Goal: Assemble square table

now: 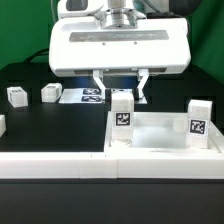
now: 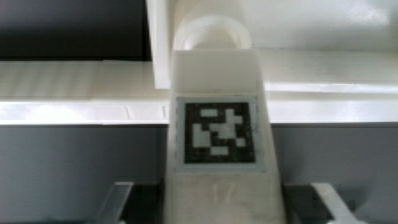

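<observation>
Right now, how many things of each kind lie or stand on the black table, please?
Legs: 4 (loose, loose, standing at a table-top corner, standing at another corner)
Table top: 1
Marker board: 1
Low wall: 1
Total: 7

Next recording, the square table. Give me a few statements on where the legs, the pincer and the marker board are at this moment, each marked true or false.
1. Two legs stand upright at the tabletop: the left upright leg and the right upright leg. True.
2. The loose legs lie on the exterior view's right. False: the first loose leg and the second loose leg lie on its left.
3. The pincer hangs over the left upright leg. True.
4. The marker board rests on the tabletop. False: the marker board lies on the black table behind it.
</observation>
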Available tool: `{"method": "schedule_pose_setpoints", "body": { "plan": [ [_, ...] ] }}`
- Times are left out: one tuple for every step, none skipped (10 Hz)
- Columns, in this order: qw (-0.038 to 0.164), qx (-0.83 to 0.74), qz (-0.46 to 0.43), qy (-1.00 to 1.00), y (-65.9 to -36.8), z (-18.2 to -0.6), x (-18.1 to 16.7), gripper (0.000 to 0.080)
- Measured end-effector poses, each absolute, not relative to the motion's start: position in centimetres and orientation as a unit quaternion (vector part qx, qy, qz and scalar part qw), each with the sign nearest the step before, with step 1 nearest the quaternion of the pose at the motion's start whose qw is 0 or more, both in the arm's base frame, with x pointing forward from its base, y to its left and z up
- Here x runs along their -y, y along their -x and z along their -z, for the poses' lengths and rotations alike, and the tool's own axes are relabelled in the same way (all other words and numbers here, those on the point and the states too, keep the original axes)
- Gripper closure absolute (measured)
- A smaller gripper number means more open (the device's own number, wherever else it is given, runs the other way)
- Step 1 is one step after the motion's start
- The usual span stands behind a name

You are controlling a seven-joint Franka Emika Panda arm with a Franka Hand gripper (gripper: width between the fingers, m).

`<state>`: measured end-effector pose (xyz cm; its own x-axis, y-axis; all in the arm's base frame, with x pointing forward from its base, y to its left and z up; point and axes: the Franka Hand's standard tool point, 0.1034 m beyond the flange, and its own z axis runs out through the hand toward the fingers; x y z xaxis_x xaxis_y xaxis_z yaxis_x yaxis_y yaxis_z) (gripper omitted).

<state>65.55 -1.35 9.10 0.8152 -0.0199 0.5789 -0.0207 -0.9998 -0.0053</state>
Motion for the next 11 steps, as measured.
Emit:
{"method": "schedule_pose_setpoints", "body": {
  "plan": [
    [0.002,0.011,-0.306,-0.952,-65.43,-8.87,1.36,0.0509],
    [0.004,0.011,-0.309,-0.951,-65.41,-8.82,1.36,0.0509],
    [0.005,0.011,-0.310,-0.951,-65.42,-8.83,1.38,0.0509],
    [0.005,0.011,-0.310,-0.951,-65.42,-8.82,1.40,0.0408],
    [0.005,0.011,-0.309,-0.951,-65.42,-8.82,1.41,0.0273],
    [0.005,0.012,-0.309,-0.951,-65.42,-8.81,1.42,0.0273],
    [0.005,0.012,-0.309,-0.951,-65.42,-8.81,1.42,0.0172],
    [0.005,0.012,-0.309,-0.951,-65.42,-8.81,1.43,0.0156],
    [0.005,0.012,-0.309,-0.951,-65.42,-8.81,1.43,0.0156],
    [0.005,0.012,-0.309,-0.951,-65.42,-8.81,1.43,0.0151],
    [0.005,0.012,-0.309,-0.951,-65.42,-8.81,1.43,0.0150]
  ]
}}
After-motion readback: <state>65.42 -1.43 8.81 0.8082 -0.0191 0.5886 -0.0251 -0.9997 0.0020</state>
